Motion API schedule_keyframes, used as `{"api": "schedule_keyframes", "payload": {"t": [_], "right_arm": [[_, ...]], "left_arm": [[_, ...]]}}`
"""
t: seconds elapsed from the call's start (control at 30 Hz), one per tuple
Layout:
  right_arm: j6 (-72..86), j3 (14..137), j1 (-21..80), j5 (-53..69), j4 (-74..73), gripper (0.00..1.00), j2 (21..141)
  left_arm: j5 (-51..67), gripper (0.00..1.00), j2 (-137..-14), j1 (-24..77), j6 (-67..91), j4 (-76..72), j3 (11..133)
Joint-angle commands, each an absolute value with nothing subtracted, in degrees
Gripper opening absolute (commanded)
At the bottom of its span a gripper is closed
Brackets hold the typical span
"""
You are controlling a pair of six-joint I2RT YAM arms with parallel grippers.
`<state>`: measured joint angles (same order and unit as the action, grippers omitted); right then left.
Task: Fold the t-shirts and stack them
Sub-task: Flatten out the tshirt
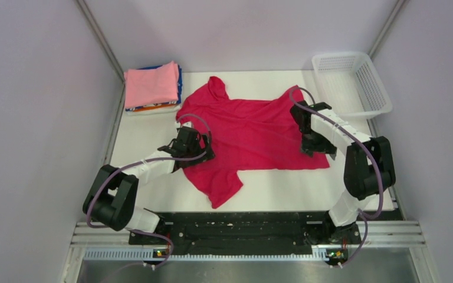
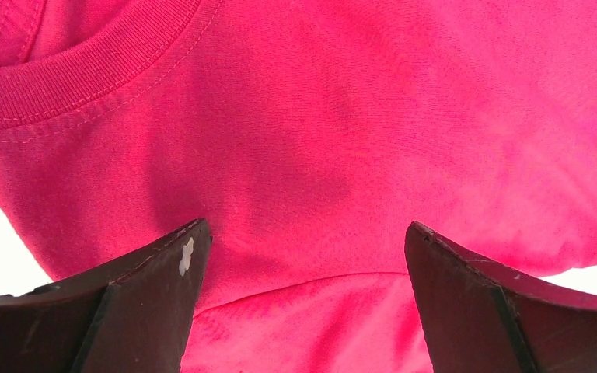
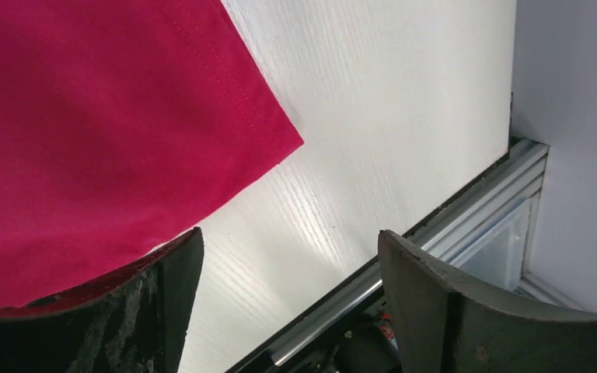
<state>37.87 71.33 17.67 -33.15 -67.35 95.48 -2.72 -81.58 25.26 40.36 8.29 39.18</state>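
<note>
Several folded t-shirts (image 1: 152, 87) stacked upper left, crimson t-shirt (image 1: 253, 127) flat mid-frame, not yet folded, left gripper (image 2: 303, 233) and right gripper (image 3: 289, 237) released, empty.

Lower t-shirts (image 1: 153, 108), mere edge slivers, mostly hidden beneath the folded pink t-shirt (image 1: 151, 84).

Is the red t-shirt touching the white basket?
Apart. The top view shows white table between the red t-shirt and the basket.

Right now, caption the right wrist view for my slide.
Open right hand above a corner of the red t-shirt on the white table.
</note>
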Motion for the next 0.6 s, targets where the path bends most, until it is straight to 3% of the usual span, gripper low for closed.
{"api": "schedule_keyframes", "payload": {"t": [0.0,0.17,0.4,0.57], "right_arm": [[38.4,72.0,18.2,-37.5,-69.7,0.85,95.5],[37.1,66.4,16.8,-35.8,-58.6,0.98,91.5],[28.6,51.3,14.3,-14.5,-25.9,0.99,79.9],[26.6,48.1,14.3,-8.3,-15.2,0.99,81.4]], "left_arm": [[-4.3,0.99,-81.5,25.1,39.9,9.0,39.9],[-6.1,0.99,-81.4,25.1,39.9,10.4,40.4],[-3.4,0.99,-87.3,20.2,41.5,10.1,43.0],[-4.1,0.99,-95.2,18.1,39.8,12.0,51.7]]}}
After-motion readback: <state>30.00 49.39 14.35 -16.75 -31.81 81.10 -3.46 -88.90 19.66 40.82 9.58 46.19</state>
